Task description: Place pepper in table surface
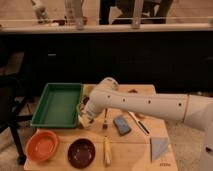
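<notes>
**Tabletop** (137, 156): light plank boards. There is bare wood just near and right of the hand, between the green tray (56, 104) and the dark bowl (81, 152).

**Arm** (150, 105): I have one arm. It reaches in from the right and bends down at the wrist beside the tray's right rim.

**Hand** (86, 121): well above the boards, just off the tray's near right corner, fingers closed.

**Pepper** (81, 110): I take the small greenish shape pressed against the hand's left side, at the tray's right rim, to be the pepper. Its long axis seems to run near to far, along that rim. I cannot confirm that the closed fingers actually hold it.

**Finding:** the pepper sits on the tray side of the hand, while open wood lies on the opposite, near-right side. I judge any set-down must carry it rightward, clear of the rim.
</notes>
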`<state>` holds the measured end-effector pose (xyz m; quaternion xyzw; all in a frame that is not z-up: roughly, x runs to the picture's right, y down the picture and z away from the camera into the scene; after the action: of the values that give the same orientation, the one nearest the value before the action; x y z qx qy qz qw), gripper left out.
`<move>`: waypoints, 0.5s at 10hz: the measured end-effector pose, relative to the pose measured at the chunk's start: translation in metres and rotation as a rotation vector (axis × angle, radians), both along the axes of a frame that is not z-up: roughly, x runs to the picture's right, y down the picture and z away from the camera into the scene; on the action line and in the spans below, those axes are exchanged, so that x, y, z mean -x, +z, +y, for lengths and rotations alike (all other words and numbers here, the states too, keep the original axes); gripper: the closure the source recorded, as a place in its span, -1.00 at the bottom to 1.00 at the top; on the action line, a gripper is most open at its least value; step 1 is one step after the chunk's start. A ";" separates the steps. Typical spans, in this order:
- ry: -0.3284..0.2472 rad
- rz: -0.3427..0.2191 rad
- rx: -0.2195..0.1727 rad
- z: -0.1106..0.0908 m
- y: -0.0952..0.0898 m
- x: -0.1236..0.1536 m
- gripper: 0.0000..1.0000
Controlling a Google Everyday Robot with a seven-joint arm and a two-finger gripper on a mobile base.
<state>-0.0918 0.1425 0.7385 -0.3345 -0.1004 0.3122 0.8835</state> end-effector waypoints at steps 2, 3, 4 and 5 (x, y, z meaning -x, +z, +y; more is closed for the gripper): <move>-0.039 -0.048 0.000 -0.007 -0.008 -0.007 1.00; -0.051 -0.067 0.000 -0.008 -0.012 -0.012 1.00; -0.059 -0.080 0.002 -0.007 -0.015 -0.017 1.00; -0.064 -0.092 0.000 -0.006 -0.018 -0.027 1.00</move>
<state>-0.0650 0.1365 0.7202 -0.3515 -0.1300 0.2682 0.8875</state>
